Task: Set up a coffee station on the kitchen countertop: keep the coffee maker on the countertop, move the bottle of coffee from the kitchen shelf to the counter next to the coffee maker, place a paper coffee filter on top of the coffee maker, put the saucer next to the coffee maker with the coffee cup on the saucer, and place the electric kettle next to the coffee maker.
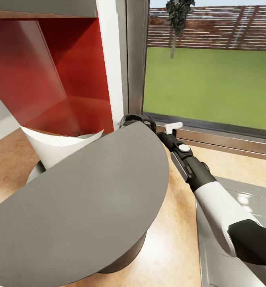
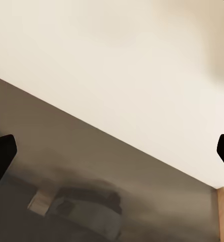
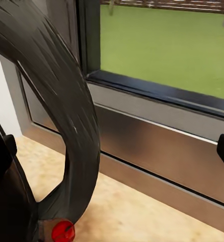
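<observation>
Our right arm [image 1: 212, 191] reaches forward over the kitchen countertop [image 1: 177, 239] toward the window [image 1: 212, 79], its wrist just past the coffee maker [image 1: 89, 199]. The right gripper [image 3: 112, 146] has its fingertips spread wide apart, with the electric kettle [image 3: 51, 116] and its curved black handle between them but not clamped. The left gripper [image 2: 112, 151] also stands spread, nothing gripped, facing a pale wall. The paper coffee filter [image 1: 57, 145] stands behind the coffee maker's flat top, by a red cabinet [image 1: 61, 67].

The paper coffee filter [image 1: 57, 145] stands behind the coffee maker [image 1: 85, 207] (its flat grey top) on the kitchen countertop [image 1: 173, 243].
</observation>
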Controlling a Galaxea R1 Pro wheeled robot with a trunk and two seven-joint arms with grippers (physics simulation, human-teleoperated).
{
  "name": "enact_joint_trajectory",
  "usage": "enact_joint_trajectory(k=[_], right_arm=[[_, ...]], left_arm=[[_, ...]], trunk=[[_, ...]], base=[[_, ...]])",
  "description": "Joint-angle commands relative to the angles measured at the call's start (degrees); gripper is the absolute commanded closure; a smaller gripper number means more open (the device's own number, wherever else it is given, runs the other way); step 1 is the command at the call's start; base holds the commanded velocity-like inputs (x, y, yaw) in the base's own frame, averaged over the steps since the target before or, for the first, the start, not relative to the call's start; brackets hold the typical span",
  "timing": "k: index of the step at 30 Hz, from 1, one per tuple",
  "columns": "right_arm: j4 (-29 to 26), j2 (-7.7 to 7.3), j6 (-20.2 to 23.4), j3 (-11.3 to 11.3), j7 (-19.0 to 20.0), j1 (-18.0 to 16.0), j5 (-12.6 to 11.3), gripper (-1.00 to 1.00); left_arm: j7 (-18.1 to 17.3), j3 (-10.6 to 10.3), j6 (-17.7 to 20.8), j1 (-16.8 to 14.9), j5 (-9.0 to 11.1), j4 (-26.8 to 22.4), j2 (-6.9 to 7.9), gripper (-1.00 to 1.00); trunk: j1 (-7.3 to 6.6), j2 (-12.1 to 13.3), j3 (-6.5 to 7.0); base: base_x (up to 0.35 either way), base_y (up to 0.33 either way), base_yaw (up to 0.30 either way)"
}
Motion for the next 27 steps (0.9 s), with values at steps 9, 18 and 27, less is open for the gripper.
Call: enact_joint_trajectory(k=[9,18,27], right_arm=[[-0.06,-0.02,0.25,0.06,0.05,-0.03,-0.52,-1.0],[-0.05,-0.02,0.25,0.01,0.05,-0.03,-0.52,-1.0],[-0.06,-0.96,0.25,0.07,0.05,-0.03,-0.52,-1.0]], left_arm=[[0.0,0.42,-0.13,0.01,0.04,-0.01,0.01,-1.0],[0.0,0.42,-0.09,0.01,0.04,-0.01,-0.01,-1.0],[0.0,0.42,-0.09,0.01,0.04,0.01,-0.01,-1.0]], trunk=[[0.01,-0.05,-0.05],[0.01,-0.05,-0.05],[0.01,-0.05,-0.05]], base=[[0.004,0.0,0.0],[0.022,0.0,0.0],[0.019,0.0,0.0]])
